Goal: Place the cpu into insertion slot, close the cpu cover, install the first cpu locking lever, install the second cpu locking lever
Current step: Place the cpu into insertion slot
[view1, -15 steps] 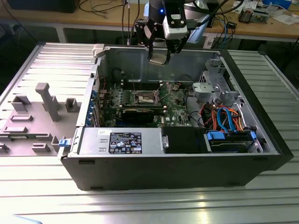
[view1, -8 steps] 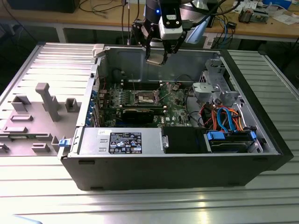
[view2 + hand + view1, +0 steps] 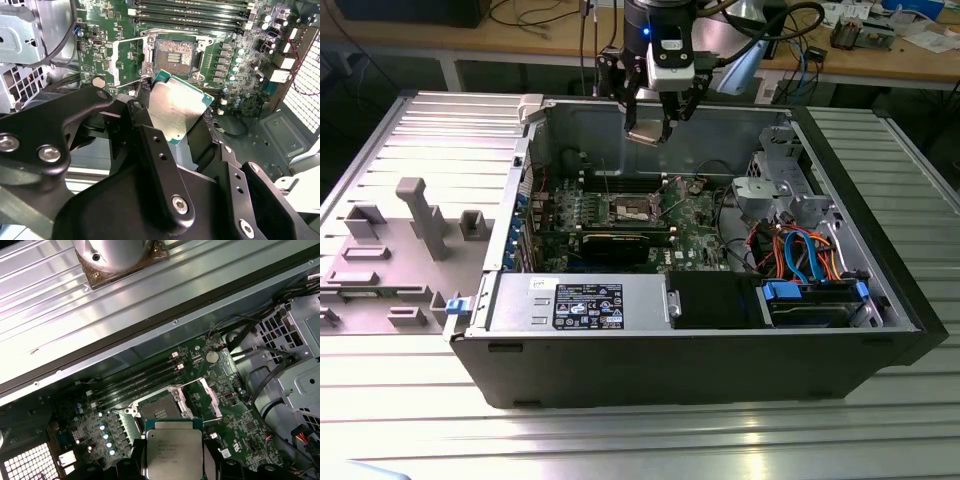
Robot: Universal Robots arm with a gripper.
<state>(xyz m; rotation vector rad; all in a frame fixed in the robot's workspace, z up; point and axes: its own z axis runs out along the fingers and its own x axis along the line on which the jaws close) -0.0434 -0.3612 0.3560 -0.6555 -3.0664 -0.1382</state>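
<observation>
My gripper [image 3: 649, 128] hangs above the open computer case, shut on the cpu [image 3: 644, 135]. The cpu is a flat square chip with a dull silver top and a green edge, clamped between the black fingers [image 3: 141, 102] in both wrist views [image 3: 175, 107] [image 3: 172, 452]. Below it on the green motherboard lies the insertion slot [image 3: 175, 54] [image 3: 157, 412] [image 3: 628, 208], a dark square socket that is uncovered. The cpu cover [image 3: 127, 60] [image 3: 210, 397], a silver frame plate, stands flipped open beside the socket. The cpu is well above the socket and apart from it.
Long black memory slots [image 3: 190, 12] run beside the socket. A black graphics card [image 3: 620, 243] sits in front of it, with a power supply [image 3: 580, 300] at the exterior view's front left and a drive bay with coloured cables [image 3: 800, 260] on the exterior view's right. A grey fixture plate [image 3: 400, 240] lies on the left.
</observation>
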